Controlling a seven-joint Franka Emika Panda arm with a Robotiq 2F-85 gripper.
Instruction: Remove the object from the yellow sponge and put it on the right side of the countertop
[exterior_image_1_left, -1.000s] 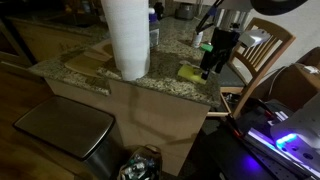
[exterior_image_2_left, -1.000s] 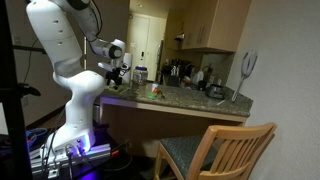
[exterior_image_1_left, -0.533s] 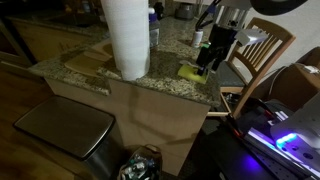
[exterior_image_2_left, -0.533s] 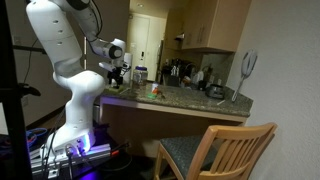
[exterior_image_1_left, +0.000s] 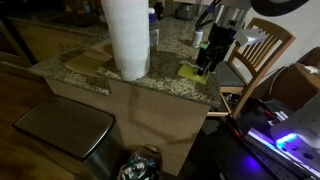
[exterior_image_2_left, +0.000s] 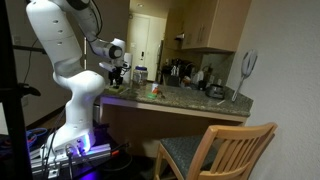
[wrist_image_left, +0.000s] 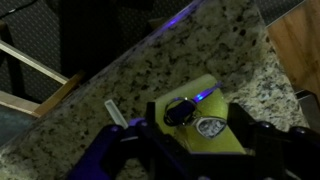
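Note:
In the wrist view the yellow sponge lies on the speckled granite countertop near its edge. The object, small and dark with a shiny silvery part beside it, rests on top of the sponge. My gripper is open, with one dark finger on each side of the sponge, just above it. In an exterior view the gripper hangs over the sponge at the countertop's end. It also shows in an exterior view, where the sponge is visible.
A tall white paper towel roll stands mid-counter beside a brown board. A wooden chair stands close behind the arm. A small green-and-white item and kitchen utensils sit farther along the counter. A small white item lies beside the sponge.
My gripper has moved slightly toward the sponge. The sponge and the object on it have not moved.

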